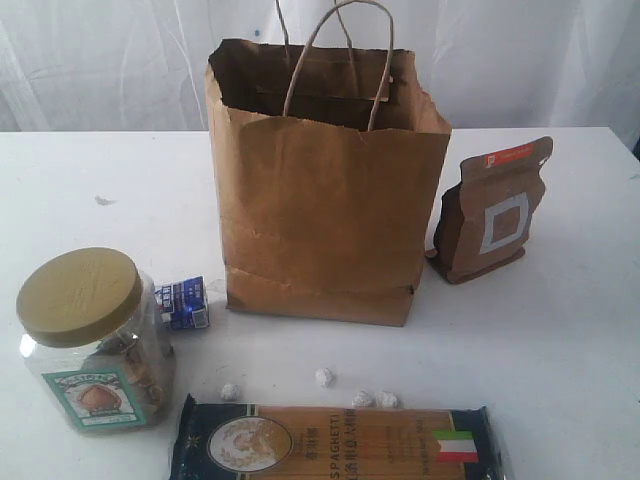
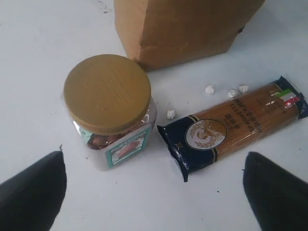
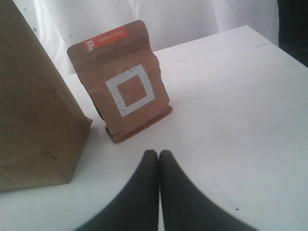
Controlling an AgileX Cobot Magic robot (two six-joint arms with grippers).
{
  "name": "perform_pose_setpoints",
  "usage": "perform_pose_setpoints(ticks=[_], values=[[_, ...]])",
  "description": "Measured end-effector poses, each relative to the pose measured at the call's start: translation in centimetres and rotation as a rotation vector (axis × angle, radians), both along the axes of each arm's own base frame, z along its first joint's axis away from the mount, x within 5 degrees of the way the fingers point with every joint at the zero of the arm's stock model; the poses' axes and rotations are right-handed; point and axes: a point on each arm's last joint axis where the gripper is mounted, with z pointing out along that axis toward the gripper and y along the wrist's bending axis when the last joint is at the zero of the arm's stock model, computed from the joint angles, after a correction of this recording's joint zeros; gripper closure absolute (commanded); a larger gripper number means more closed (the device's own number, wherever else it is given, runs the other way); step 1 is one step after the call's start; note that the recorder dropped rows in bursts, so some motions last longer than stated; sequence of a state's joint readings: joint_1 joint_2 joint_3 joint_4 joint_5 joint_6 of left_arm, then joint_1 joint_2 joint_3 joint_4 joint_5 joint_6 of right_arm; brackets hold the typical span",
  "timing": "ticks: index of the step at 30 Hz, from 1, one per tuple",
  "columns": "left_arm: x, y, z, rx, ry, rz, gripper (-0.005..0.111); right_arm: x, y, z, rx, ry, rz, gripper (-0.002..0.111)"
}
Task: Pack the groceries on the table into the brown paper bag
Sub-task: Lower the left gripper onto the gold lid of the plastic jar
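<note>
The brown paper bag (image 1: 320,200) stands upright and open-topped at the middle of the table (image 1: 560,330). A tan-lidded clear jar (image 1: 90,340) sits at the front left, with a small blue-white carton (image 1: 183,303) beside it. A blue spaghetti packet (image 1: 330,445) lies flat along the front edge, and tiny foil balls (image 1: 323,377) are scattered behind it. A brown pouch (image 1: 492,210) with a white square stands to the right of the bag. My left gripper (image 2: 154,154) is open above bare table near the jar (image 2: 108,108) and the spaghetti packet (image 2: 231,127). My right gripper (image 3: 159,154) is shut and empty, short of the pouch (image 3: 122,98).
White curtains hang behind the table. The bag's twisted handles (image 1: 335,60) stick up above its rim. Neither arm shows in the exterior view. The bag's side wall (image 3: 33,96) stands close beside the right gripper.
</note>
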State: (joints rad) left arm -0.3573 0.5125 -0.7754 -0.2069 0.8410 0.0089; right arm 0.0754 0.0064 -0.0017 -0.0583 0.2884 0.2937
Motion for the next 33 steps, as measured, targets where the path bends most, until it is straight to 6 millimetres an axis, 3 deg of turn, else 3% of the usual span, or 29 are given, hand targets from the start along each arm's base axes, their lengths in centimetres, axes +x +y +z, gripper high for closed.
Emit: perform_pose_setpoints(ticks=[9,17,22,33], values=[[8.1,-3.3,-2.9,0.108,0.193,-0.078,0.004,0.0,0.0,0.0,0.000,0.000,0.000,0.108],[13.6,-4.8,-3.2,0.228,0.242,-0.094,0.004,0.0,0.0,0.0,0.000,0.002,0.000,0.108],[15.0,-5.0,-2.6,0.266,0.267,-0.095,0.004,0.0,0.0,0.0,0.000,0.004,0.000,0.108],[15.9,-5.0,-4.2,0.365,0.377,-0.120,0.004,0.0,0.0,-0.1,-0.001,0.008,0.000,0.108]])
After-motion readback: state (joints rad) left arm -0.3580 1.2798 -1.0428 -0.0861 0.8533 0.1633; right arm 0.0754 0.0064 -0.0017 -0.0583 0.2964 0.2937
